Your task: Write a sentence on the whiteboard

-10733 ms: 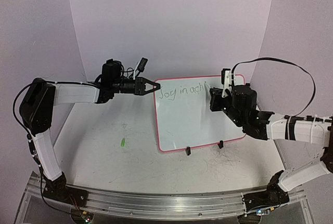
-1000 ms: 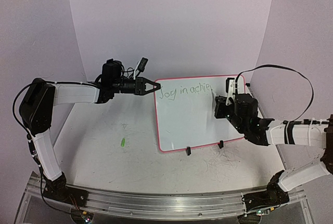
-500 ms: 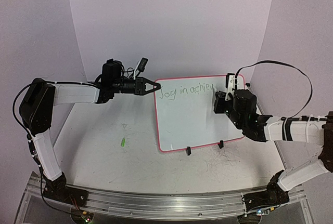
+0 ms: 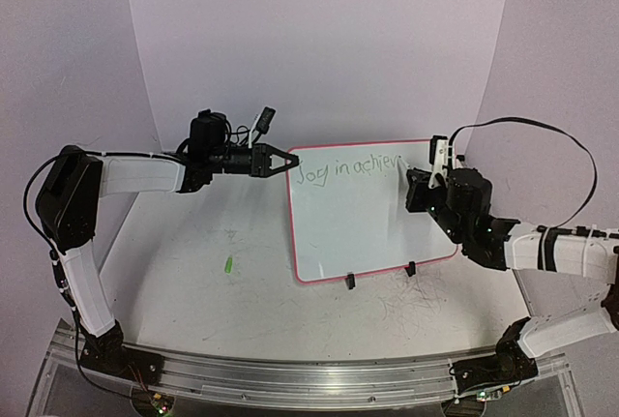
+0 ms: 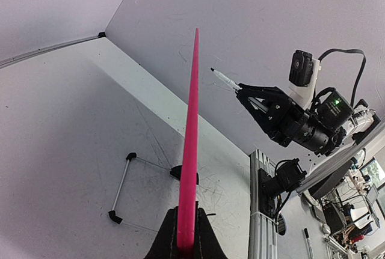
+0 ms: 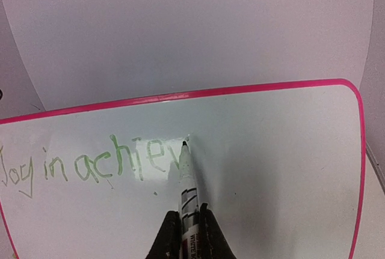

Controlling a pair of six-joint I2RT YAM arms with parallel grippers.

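Writing so far: the green sentence point(image 6: 90, 164) reads "Joy in achiev" along the top of the whiteboard point(image 4: 372, 219) and, judging by the task, is unfinished
Board position: it stands leaning back on the worktop point(image 4: 184, 286), between the two arms, propped on two black clip feet point(image 4: 349, 282)
Left claw point(image 4: 286, 161): closed on the pink rim at the board's upper left corner, bracing it
Right claw point(image 6: 184, 235): clamped around a marker point(image 6: 187, 181), whose tip is close to the board near the "v"
Risk, slipping: the left claw grips only the thin rim at one corner, so a hard push from the pen could tilt or shift the board and smear a stroke
Risk, contact: too light a touch would probably leave gaps in the faint green line
Risk, space: the bare strip before the right rim is limited, so wide letters could crowd the edge
Change since earlier: the line once ended at "achi" and a second ago at "achie"; the right arm has moved rightwards, while the left arm and board have stayed put
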